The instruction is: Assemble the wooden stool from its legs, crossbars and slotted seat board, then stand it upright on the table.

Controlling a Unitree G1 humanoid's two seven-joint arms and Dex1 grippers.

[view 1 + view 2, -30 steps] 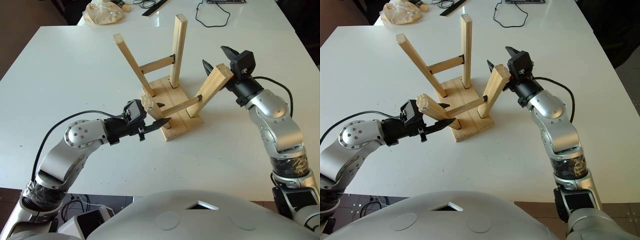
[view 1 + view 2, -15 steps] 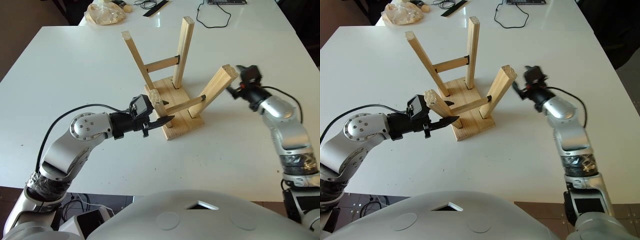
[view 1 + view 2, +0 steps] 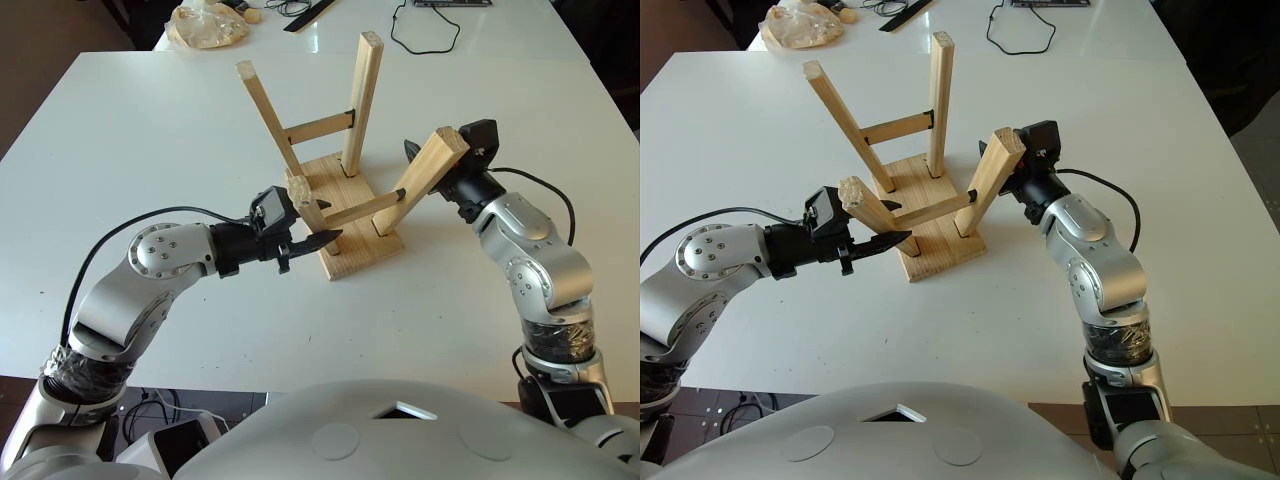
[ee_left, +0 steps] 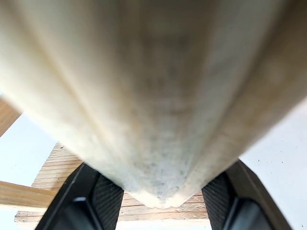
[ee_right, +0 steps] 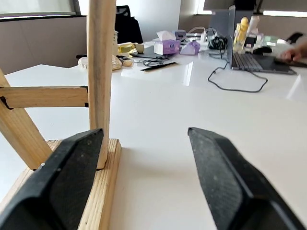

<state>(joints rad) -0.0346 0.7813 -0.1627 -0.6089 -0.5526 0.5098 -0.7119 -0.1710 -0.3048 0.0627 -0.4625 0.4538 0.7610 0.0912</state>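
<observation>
Back beside the stool's tilted right leg [image 3: 425, 175], your right gripper [image 5: 144, 133] hangs with fingers spread wide. Your left gripper [image 3: 320, 222] clamps the short near-left leg [image 3: 298, 188]. The stool rests upside down, seat board [image 3: 345, 258] flat on the white table [image 3: 150, 130]; a laptop [image 5: 254, 57] sits on the desk behind.

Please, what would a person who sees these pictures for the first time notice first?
A wooden stool stands upside down in the middle of the white table, its legs pointing up from the seat board. The left pincer grips the near leg, and the right pincer is open by the top of the leaning right leg.
</observation>
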